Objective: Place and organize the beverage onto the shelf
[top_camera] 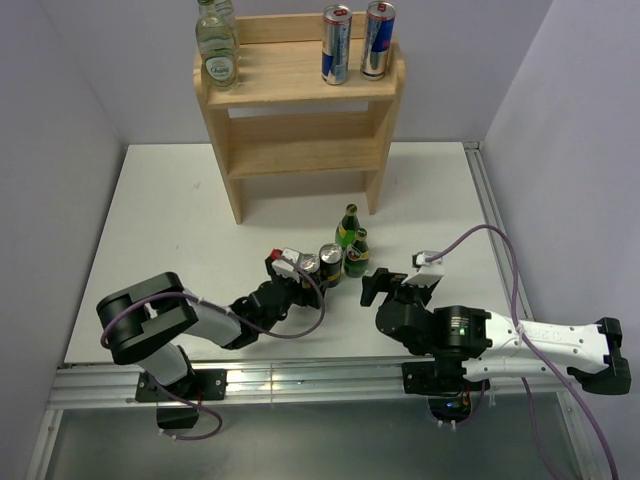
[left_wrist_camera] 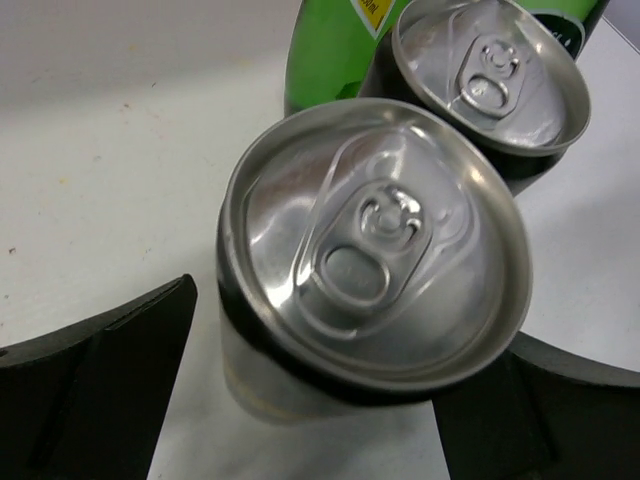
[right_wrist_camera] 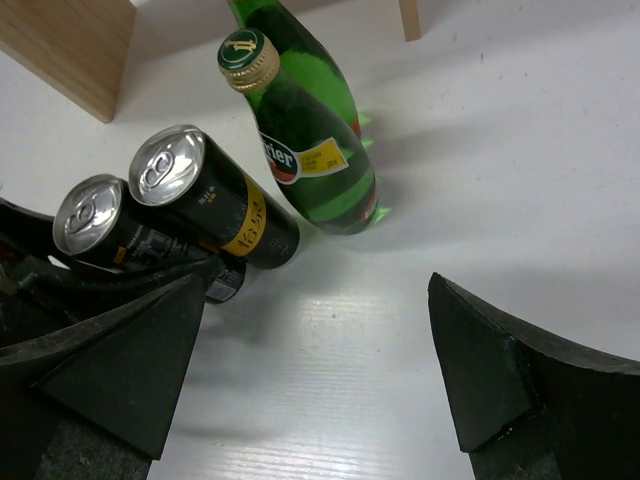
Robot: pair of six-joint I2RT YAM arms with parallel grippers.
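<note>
Two black-and-gold cans stand on the table in front of the shelf (top_camera: 300,110). The near can (left_wrist_camera: 370,260) (top_camera: 308,265) sits between the jaws of my left gripper (left_wrist_camera: 350,335) (top_camera: 300,268), which is open, with a gap showing at the left finger (left_wrist_camera: 100,380). The second can (left_wrist_camera: 490,85) (top_camera: 331,262) stands just right of it. Two green bottles (top_camera: 347,225) (top_camera: 357,250) stand beside the cans; both bottles are in the right wrist view. My right gripper (right_wrist_camera: 318,300) (top_camera: 385,285) is open over bare table, right of the cans (right_wrist_camera: 200,195).
On the shelf's top tier two pale glass bottles (top_camera: 217,45) stand at the left and two silver-and-blue cans (top_camera: 336,45) (top_camera: 377,40) at the right. The lower tier holds nothing. A shelf leg (right_wrist_camera: 70,50) is near the cans.
</note>
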